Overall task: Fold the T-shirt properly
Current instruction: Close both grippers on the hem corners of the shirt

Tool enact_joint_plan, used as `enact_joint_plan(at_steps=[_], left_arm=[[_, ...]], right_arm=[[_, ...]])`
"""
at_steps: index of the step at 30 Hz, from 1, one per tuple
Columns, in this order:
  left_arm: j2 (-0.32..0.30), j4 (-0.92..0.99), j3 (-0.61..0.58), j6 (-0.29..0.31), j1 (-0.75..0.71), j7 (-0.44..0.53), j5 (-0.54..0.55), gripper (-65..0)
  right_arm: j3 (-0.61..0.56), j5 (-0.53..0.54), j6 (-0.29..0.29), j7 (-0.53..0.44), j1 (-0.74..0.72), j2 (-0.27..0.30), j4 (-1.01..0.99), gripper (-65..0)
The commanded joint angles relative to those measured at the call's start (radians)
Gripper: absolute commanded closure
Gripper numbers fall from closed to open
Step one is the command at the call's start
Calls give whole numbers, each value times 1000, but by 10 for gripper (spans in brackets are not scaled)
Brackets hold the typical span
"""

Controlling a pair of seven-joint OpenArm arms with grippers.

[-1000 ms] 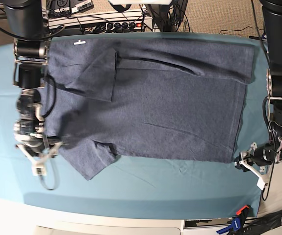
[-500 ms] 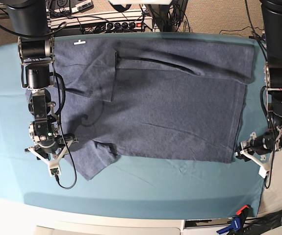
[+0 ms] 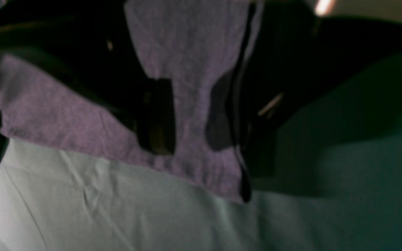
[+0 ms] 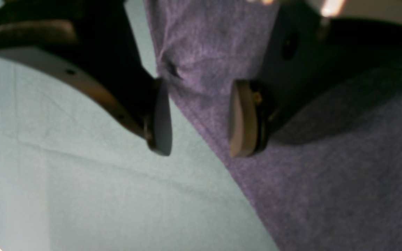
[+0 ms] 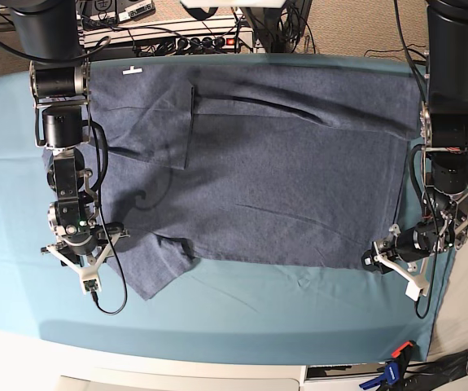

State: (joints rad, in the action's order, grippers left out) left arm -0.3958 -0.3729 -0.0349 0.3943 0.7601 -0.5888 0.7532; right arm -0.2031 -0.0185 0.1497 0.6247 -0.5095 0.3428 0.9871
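- Shirt (image 5: 266, 171) lies spread flat on the teal cloth (image 5: 242, 309), collar end toward your right arm, hem toward your left; one sleeve is already turned in along the far edge.
- Step in hand, as you can judge it: taking hold of the near long edge at both ends for a lengthwise fold.
- Right gripper (image 4: 199, 120) hovers over the near sleeve's edge, fingers (image 4: 161, 118) apart, fabric below them but not pinched.
- Left gripper (image 3: 190, 118) sits at the near hem corner, part open, unclenched.
- Next, you need both to close on fabric alone, then lift together.
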Motion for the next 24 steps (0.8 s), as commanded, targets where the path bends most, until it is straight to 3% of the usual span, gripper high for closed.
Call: enact_joint_plan(at_steps=[1, 6, 8, 10, 14, 18, 22, 24], left_arm=[[-4, -6, 1, 0, 21, -21, -9, -283], [-15, -7, 1, 0, 21, -17, -9, -240], [-19, -7, 1, 0, 21, -13, -10, -147], [-19, -7, 1, 18, 21, -13, -9, 0], [-17, -7, 1, 61, 21, -13, -8, 0], [-15, -7, 1, 64, 21, -13, -8, 0], [-18, -7, 1, 79, 21, -15, -8, 0], [-17, -7, 1, 79, 21, -16, -8, 0]], right_arm=[[7, -5, -11, -23, -34, 10, 15, -275], [7, -8, -14, -25, -34, 9, 15, -275], [7, -38, -22, -31, -34, 9, 15, -275], [7, -67, -44, -31, -34, 9, 15, -275], [7, -115, -105, -30, -34, 9, 15, -275], [8, -195, -153, -30, -34, 10, 15, -275], [43, -236, -153, -34, -34, 10, 13, -277], [84, -211, -126, -42, -34, 10, 12, -289]])
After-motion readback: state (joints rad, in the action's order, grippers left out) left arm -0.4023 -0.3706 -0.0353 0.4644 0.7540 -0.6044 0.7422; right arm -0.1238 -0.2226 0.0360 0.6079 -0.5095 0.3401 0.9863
